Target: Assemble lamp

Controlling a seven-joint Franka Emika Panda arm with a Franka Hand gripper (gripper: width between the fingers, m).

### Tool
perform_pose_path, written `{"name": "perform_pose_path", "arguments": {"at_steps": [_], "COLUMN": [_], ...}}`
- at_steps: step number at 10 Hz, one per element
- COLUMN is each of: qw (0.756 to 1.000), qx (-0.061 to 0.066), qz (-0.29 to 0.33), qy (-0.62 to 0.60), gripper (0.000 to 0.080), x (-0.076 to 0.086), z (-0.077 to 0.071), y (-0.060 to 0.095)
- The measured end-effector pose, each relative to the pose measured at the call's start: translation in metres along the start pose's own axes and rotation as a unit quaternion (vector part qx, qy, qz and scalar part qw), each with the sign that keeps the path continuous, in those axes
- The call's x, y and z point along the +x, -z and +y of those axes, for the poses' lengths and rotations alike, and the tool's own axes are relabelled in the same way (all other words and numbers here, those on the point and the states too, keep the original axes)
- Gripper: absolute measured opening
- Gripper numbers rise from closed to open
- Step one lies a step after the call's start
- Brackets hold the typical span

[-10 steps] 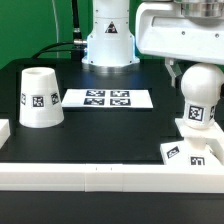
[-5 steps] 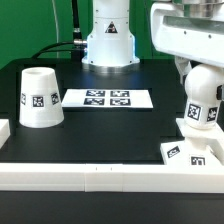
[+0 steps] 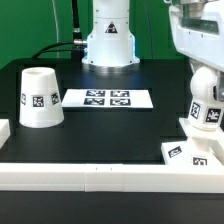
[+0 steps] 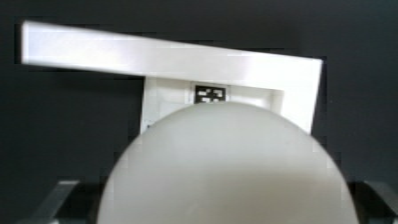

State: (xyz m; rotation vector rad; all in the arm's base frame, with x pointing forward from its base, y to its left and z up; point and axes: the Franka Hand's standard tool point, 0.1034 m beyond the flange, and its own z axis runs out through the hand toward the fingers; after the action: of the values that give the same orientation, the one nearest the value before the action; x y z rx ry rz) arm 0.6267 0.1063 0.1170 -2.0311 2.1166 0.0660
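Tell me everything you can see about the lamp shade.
The shade is a white, plastic-looking tapered cup standing on its wide end, narrow end up, on the black table at the exterior view's left. A black-and-white square tag shows on its side. Only the table touches it; the marker board lies apart beside it.

exterior view low from table (image 3: pixel 100 135) front edge, facing arm pedestal (image 3: pixel 108 42) at 12 o'clock, mid-range, wrist view close above bulb (image 4: pixel 222 170), facing down onto base (image 4: pixel 169 55), both shared at exterior 3 to 4 o'clock
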Motion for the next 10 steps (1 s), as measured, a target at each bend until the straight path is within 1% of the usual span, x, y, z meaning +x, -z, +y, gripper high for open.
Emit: {"name": "perform_pose_path", "arguments": {"at_steps": [2,3,4,5,6,7,8,10], "qw": [0.997,0.994,0.994,0.995,0.999,0.999,0.999,0.994], "qx": [0.021,0.022,0.022,0.021,-0.004,-0.027,-0.027,-0.023], "qz": [-0.016,-0.026,-0.028,-0.028,-0.031,-0.035,-0.038,-0.039], "qy": [-0.076,-0.103,-0.103,-0.093,-0.039,-0.015,0.02,0.097], "gripper": [0.0577,0.0577,0.0577,0.0633,0.0633,0.0688,0.0696,0.0699], "x": [-0.0032,-0.0039,-0.0046,-0.0044,-0.0023,-0.0019,-0.0027,-0.0026], "z": [-0.0007,-0.0003,-0.0002,0.0,0.0049,0.0051,0.0024,0.0027], "y": [-0.0005,-0.001,-0.001,-0.0012,-0.0011,0.0013,0.002,0.001]}}
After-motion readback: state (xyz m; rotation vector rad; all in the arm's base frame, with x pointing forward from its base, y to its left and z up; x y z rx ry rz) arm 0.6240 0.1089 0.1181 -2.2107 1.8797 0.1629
